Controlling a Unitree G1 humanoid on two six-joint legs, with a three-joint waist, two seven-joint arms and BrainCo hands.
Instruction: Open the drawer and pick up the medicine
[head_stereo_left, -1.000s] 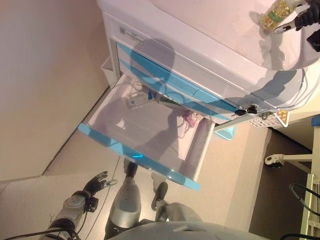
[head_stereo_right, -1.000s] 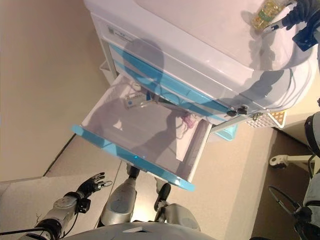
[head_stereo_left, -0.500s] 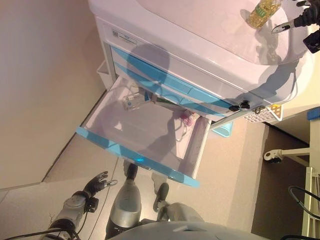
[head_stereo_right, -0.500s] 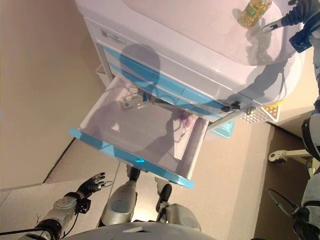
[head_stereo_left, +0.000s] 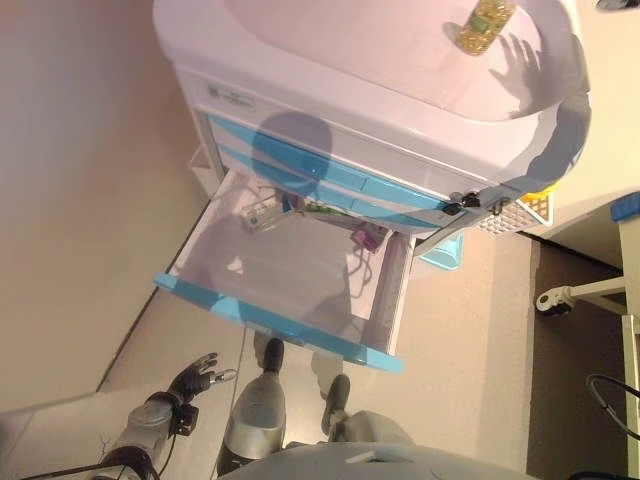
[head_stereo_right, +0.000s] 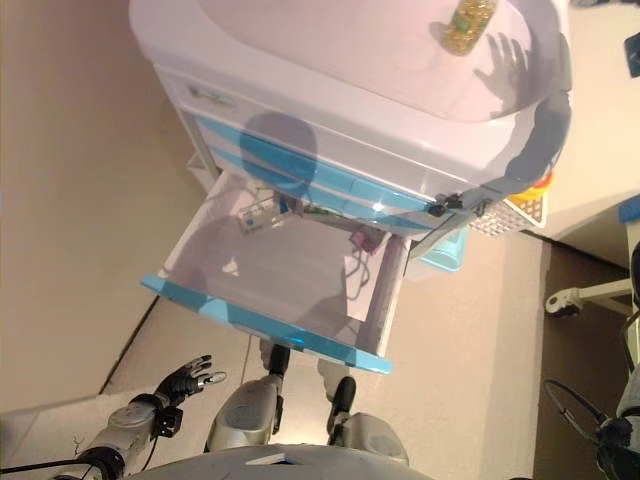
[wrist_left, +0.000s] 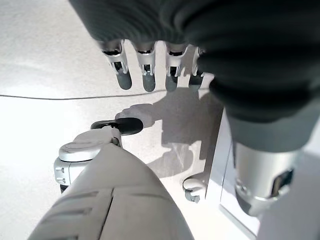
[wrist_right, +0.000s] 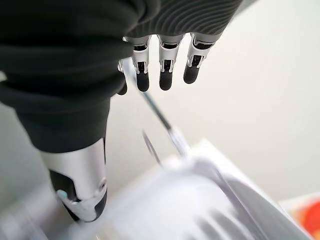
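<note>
A white cabinet (head_stereo_left: 330, 110) with blue drawer fronts has its lower drawer (head_stereo_left: 270, 322) pulled wide out. Inside the drawer lie a small white-and-blue box (head_stereo_left: 262, 212) at the back and a pink item (head_stereo_left: 362, 237) near the right wall. On the cabinet's top stands a yellowish medicine bottle (head_stereo_left: 485, 20), with nothing touching it. My right hand (wrist_right: 165, 65) is open and holds nothing; only a sliver of it shows at the eye view's upper right, and its spread shadow falls beside the bottle. My left hand (head_stereo_left: 192, 378) hangs low at the lower left, open, above the floor.
A perforated white basket (head_stereo_left: 520, 212) and a light blue bin (head_stereo_left: 445, 255) sit at the cabinet's right side. A castor of a white frame (head_stereo_left: 550, 300) stands on the darker floor at the right. A wall runs close along the left.
My right hand had the bottle at its fingertips on the cabinet top; it has let go and drawn away to the upper right. The camera has shifted. The left hand stays low.
</note>
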